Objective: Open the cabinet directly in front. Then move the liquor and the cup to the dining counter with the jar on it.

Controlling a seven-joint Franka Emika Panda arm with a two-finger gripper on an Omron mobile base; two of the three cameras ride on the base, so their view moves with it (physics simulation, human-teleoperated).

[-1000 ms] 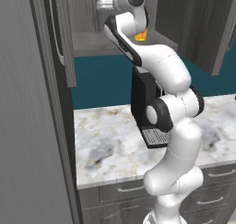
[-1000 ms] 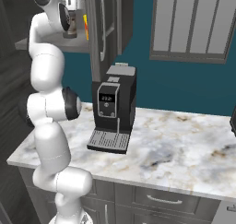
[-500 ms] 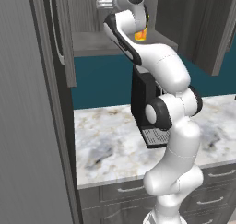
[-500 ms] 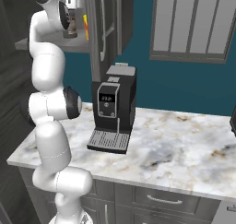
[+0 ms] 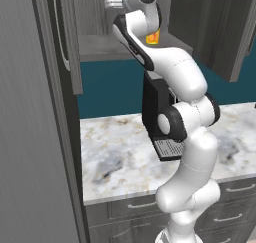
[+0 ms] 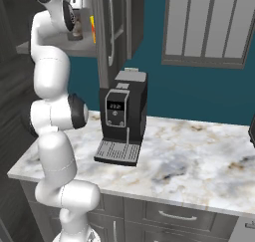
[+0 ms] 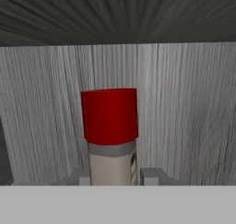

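Pincer fingertips sit either side of the liquor neck, narrowed onto it just under the red cap, so the bottle can be lifted clear. Beside it stands the cup; behind both, the cabinet back wall, doors already open.

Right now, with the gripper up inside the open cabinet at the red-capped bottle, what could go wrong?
1. The gripper grips the liquor high, at the neck just under the red cap; it could tilt or slip when lifted.
2. The cup stands close beside the arm on the same shelf; pulling out could knock it.
3. The open cabinet door hangs near the withdrawal path.
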